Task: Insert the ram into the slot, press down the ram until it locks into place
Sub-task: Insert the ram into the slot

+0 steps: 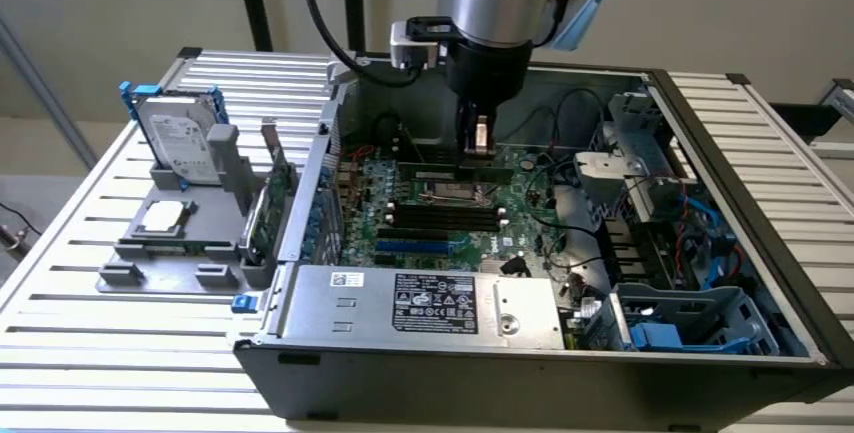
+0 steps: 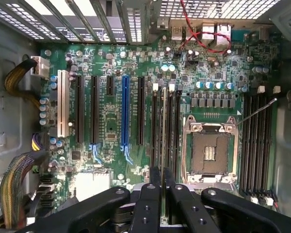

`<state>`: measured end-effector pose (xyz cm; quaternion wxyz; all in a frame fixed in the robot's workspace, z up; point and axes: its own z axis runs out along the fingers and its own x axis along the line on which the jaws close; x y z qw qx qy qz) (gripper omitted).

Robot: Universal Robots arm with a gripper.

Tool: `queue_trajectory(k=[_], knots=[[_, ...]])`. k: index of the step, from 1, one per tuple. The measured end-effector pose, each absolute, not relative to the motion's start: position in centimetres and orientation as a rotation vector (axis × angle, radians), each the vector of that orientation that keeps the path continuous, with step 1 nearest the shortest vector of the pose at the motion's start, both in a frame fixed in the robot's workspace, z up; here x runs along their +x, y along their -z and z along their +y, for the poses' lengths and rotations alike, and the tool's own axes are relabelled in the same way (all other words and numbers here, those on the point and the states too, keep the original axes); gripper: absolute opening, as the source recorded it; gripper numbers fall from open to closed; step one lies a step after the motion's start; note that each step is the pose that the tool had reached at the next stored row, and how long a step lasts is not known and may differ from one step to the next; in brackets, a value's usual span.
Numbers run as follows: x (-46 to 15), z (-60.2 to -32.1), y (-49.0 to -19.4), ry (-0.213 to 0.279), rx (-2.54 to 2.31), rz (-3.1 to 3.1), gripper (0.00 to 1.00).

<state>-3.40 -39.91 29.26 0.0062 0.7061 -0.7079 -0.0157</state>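
Note:
My gripper hangs inside the open computer case, above the motherboard. In the wrist view the gripper is shut on the ram. The ram is seen edge-on as a thin pale strip running away from the black fingers. It lies along a bank of parallel black slots beside the CPU socket, lined up with them and above them. I cannot tell whether it touches a slot. Another bank of black slots lies on the socket's other side. In the exterior view black slots show in front of the gripper.
Long blue socket and white socket stand among black expansion sockets. Cable bundles run along the case wall. A hard drive and an upright green card sit on a grey holder outside the case. The power supply fills the left part of the case front.

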Motion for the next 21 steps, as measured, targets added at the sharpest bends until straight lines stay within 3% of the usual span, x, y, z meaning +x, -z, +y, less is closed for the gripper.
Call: queue_trajectory(k=[21], knots=[[-3.4,-39.9,-25.4,0.047,2.208,-2.215,0.13]])
